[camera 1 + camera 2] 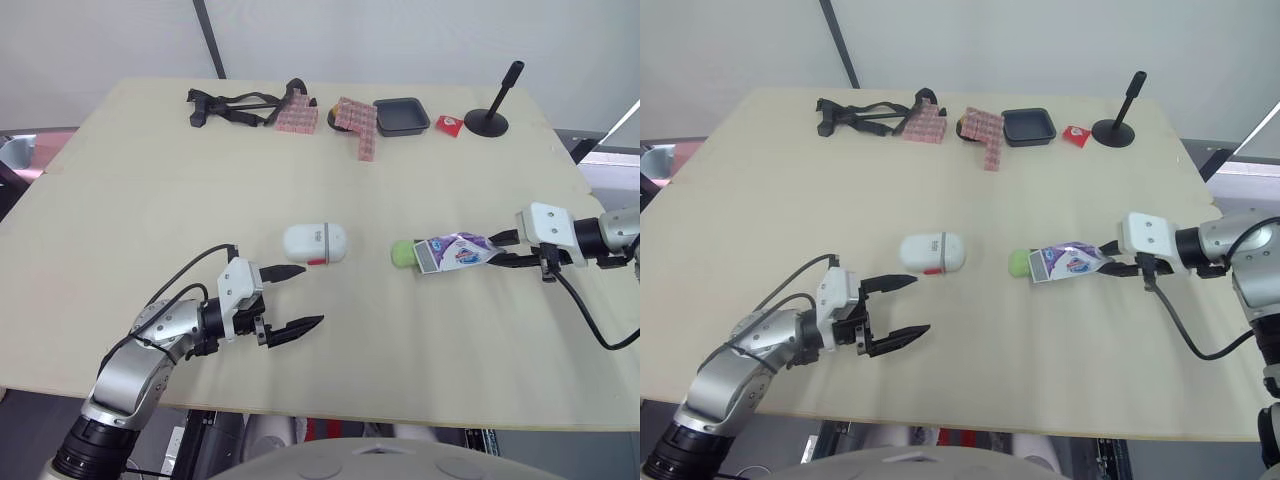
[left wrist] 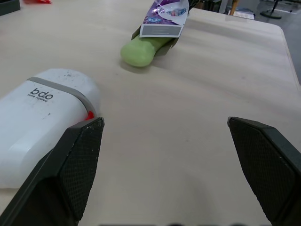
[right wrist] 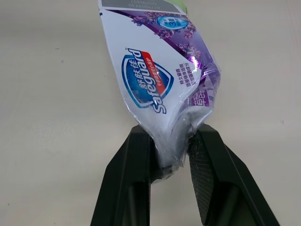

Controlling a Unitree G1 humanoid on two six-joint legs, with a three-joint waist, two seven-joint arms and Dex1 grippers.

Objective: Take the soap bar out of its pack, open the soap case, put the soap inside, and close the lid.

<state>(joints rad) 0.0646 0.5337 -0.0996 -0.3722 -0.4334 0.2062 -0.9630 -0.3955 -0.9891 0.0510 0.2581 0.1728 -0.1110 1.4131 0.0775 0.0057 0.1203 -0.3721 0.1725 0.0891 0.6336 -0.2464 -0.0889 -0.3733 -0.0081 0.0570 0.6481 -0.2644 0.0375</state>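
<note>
Pinching the crimped end of the purple soap pack [image 1: 455, 250], the right tool [image 1: 500, 250] grips it low on the surface [image 1: 150, 180] while the green soap bar [image 1: 402, 254] pokes partway out of the open mouth, so the first step looks only half done. The white soap case [image 1: 315, 243] lies closed just beside the left tool [image 1: 312, 294], whose jaws stand wide open and empty; opening, loading and closing all remain. Bare room surrounds both at mid-surface, with the clutter [image 1: 340, 115] along the far edge well apart.
</note>
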